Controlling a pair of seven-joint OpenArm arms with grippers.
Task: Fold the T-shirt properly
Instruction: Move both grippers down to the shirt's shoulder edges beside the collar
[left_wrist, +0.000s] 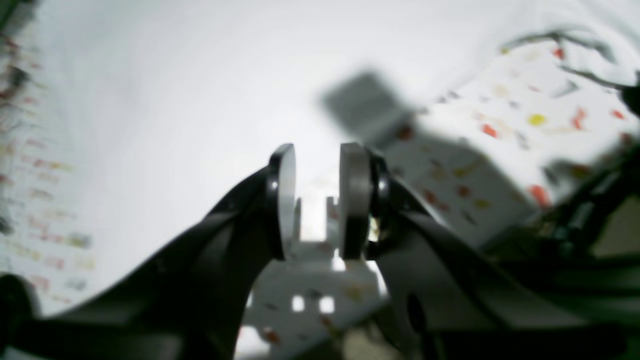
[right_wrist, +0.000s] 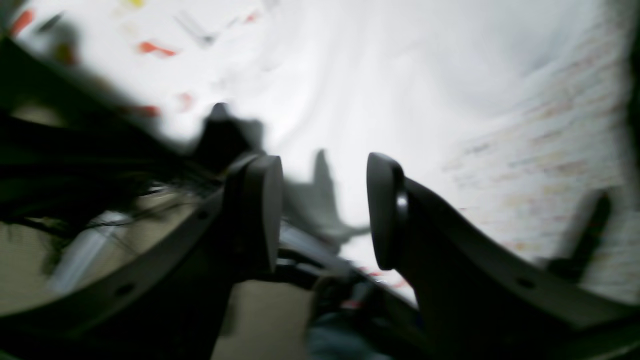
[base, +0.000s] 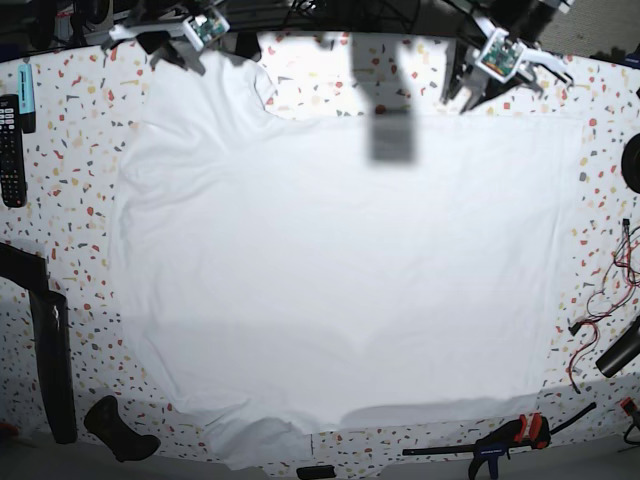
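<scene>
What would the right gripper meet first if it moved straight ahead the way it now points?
Most likely the T-shirt. The right gripper has its jaws apart with nothing between them, and white cloth fills the view beyond. The picture is blurred, so how far off the cloth lies is unclear.

My left gripper (left_wrist: 317, 200) has black curved arms ending in narrow, flat pads (left_wrist: 286, 200), pale grey on their faces. My right gripper (right_wrist: 324, 212) is all dark, with small screw holes along its arms. My wrists carry white housings with green boards.

No text can be read on anything here.
</scene>
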